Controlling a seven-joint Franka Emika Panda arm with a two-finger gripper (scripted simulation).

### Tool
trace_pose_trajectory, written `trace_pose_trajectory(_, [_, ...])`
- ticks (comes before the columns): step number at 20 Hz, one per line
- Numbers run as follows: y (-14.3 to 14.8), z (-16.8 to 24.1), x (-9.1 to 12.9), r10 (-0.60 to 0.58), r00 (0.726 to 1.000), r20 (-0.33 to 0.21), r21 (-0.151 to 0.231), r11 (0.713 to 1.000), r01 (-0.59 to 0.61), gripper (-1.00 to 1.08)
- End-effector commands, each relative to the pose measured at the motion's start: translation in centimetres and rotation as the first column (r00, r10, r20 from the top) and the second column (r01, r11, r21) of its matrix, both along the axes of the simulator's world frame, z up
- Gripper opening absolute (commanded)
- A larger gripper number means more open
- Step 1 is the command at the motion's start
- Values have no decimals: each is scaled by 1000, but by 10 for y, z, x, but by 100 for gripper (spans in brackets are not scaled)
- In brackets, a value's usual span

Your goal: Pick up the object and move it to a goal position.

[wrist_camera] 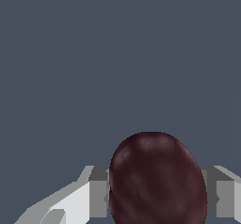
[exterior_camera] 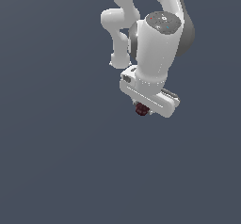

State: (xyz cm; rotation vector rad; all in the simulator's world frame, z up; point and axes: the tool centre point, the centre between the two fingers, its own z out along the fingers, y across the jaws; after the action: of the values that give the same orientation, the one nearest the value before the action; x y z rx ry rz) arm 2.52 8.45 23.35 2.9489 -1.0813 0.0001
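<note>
The object, a small dark maroon-red ball (exterior_camera: 141,109), shows just under the white hand of the arm in the exterior view, only its top covered by the hand. The wrist view brings the ball (wrist_camera: 157,180) up large, with a faintly mottled surface, held between the two grey finger pads (wrist_camera: 98,197). My gripper (exterior_camera: 143,108) is shut on the ball, one pad pressed against each side. The fingertips show just below the hand in the exterior view. Whether the ball touches the surface below cannot be told.
A plain dark blue-grey surface (exterior_camera: 56,162) fills both views. The white arm links (exterior_camera: 155,39) rise toward the top of the exterior view. No goal marker shows.
</note>
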Motion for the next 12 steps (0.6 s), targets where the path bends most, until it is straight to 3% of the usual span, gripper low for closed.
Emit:
trace_pose_trajectory(1, [12,29,-3,-1,1000,0,-1,1000,1,-100])
trace_pose_trajectory(12, [55,125,-7,0,1000,0,0,1000,0,-100])
